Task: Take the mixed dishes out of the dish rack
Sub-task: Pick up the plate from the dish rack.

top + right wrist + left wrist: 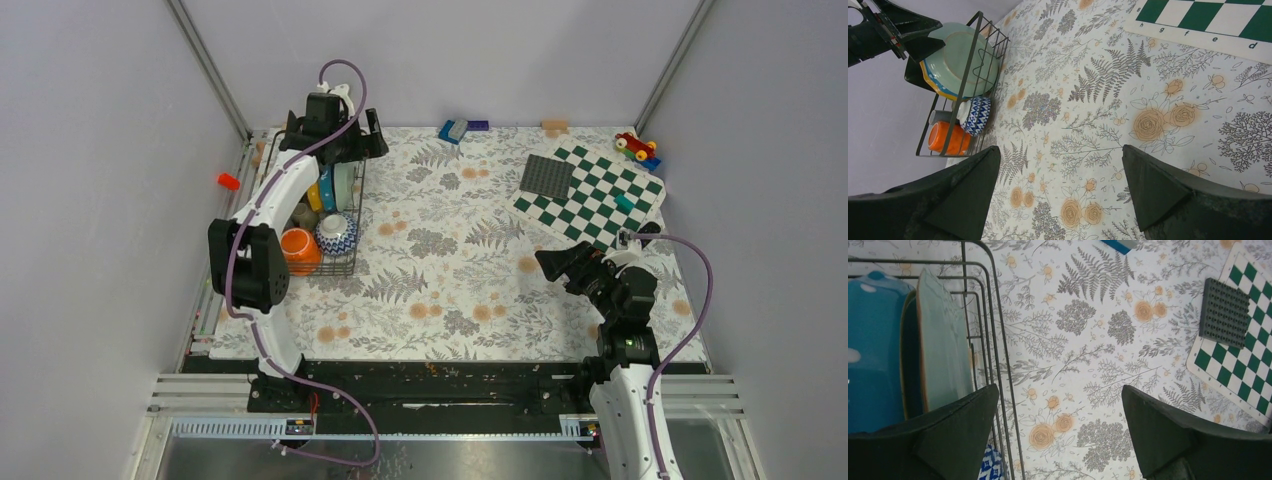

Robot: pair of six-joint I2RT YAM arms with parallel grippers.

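Dish rack: the rectangular dark metal wire dish rack [340,268] stands at the left edge of the flower-printed tablecloth [450,270], loaded.
Plates: a blue white-dotted plate [870,355], a yellow plate [314,196] and a pale green-grey plate [943,355] stand on edge in the rack's far half.
Cups and bowl: a round orange mug [298,248], a blue-and-white patterned bowl [336,232] and a grey cup [303,215] sit in the rack's near half.
Left gripper: the left gripper [1060,390] hangs over the rack's far right edge, jaws spread wide and holding nothing; one finger is above the plates, the other is past the wire.
Right gripper: the right gripper [1060,148] is well apart from the rack, on its right, jaws wide apart and empty.
Left wrist only: white dots on the blue plate and the pale plate's thin orange-brown edge.
Right wrist only: the rack from its side, with the pale plate's round face behind the wires.
Top view: the green-and-white chequered board [600,200] and the dark grey studded square [547,178] on it, far to the rack's right.
Hard to tell: a dark rim between the blue and pale plates, and a white piece beside the bowl, show too little to name.
Cut off: in the top view the left arm covers the rack's left side.
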